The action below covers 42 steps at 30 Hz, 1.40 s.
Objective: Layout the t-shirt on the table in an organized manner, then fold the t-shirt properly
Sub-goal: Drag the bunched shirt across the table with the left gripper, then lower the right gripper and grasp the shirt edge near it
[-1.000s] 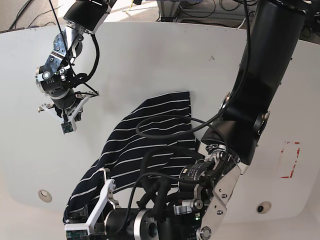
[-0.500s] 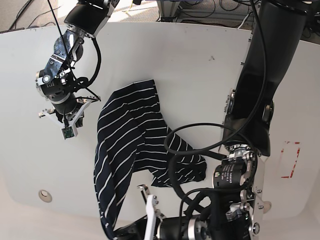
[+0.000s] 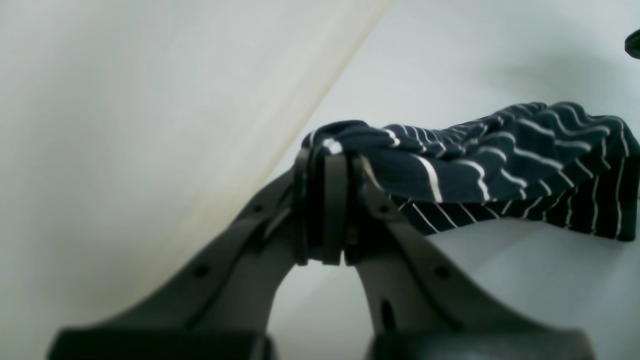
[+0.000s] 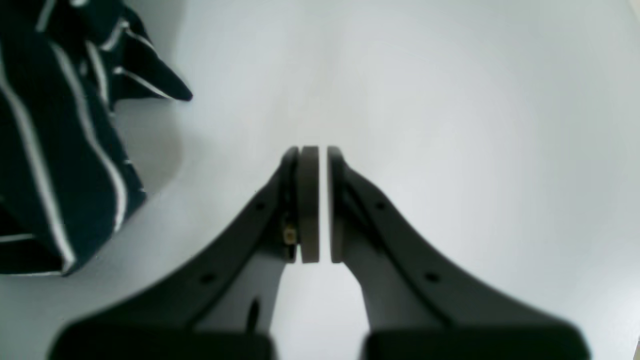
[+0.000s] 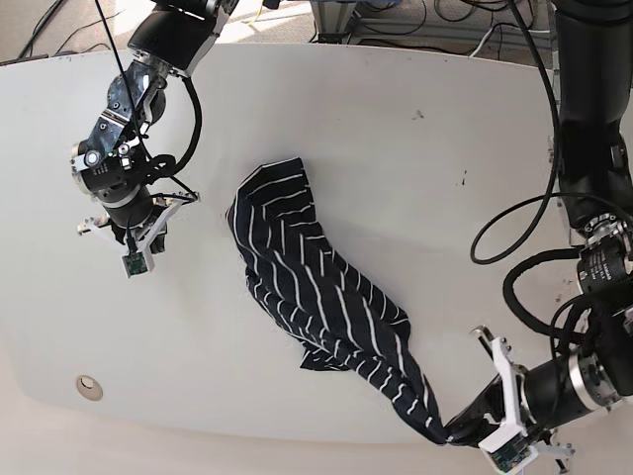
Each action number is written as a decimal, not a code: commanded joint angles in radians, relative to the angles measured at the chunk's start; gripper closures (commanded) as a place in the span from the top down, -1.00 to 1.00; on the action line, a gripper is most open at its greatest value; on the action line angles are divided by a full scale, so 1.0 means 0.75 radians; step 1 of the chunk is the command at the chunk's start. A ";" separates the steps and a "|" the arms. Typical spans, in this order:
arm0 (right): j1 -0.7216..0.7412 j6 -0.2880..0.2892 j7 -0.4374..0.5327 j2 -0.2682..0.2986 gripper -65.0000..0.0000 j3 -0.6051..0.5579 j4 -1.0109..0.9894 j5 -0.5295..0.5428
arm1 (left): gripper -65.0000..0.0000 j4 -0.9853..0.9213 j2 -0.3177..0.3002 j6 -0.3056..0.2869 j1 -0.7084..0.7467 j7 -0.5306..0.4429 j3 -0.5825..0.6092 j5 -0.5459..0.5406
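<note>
I am in the laying-out step: the t-shirt [image 5: 326,312] lies bunched in a diagonal band across the table [image 5: 415,178] toward its near edge, the left gripper [image 3: 325,200] pinching one corner there, the right gripper [image 4: 315,200] pressed together and empty near the far-left edge, so next it should take another corner.

Dark cables [image 5: 415,22] and a metal frame [image 5: 346,18] lie on the floor [image 5: 40,25] beyond the far edge.

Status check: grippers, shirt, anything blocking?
Left gripper shut on t-shirt corner at table edge. Right gripper shut, empty. Shirt bunched. No obstructions.
</note>
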 commanded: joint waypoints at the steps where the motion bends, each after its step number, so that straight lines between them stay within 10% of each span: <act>1: 0.025 -0.002 0.030 0.010 -0.94 0.001 0.027 0.007 | -1.00 0.023 -0.104 -0.001 0.030 -0.020 -0.071 -0.031; 9: 0.027 -0.002 0.030 0.008 -0.90 -0.132 0.023 0.003 | -1.00 0.025 -0.290 -0.001 0.300 -0.020 -0.208 -0.045; 19: 0.066 -0.002 0.081 -0.062 -0.20 -0.320 -0.091 0.005 | -1.00 0.025 -0.318 -0.001 0.656 -0.023 -0.491 -0.037; 42: 0.436 -0.002 0.298 -0.125 -0.20 -0.351 -0.691 0.005 | -1.00 0.025 -0.474 -0.001 1.073 -0.020 -0.881 0.100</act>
